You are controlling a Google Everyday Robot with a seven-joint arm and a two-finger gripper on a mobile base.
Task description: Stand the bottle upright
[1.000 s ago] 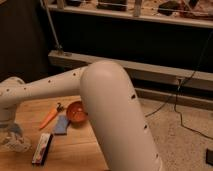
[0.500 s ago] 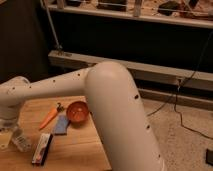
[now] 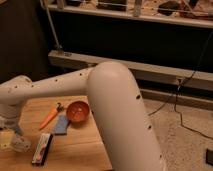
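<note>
My gripper (image 3: 11, 136) hangs over the table (image 3: 80, 147) edge, grip unreadable.

Dim, warm, soft blur; gripper (image 3: 11, 142) lower left

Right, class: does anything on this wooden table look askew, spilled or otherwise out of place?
Nothing is spilled. The tilted pale shape at the table's left edge is the pincer's own finger. The carrot, orange bowl and flat pack lie undisturbed.
</note>
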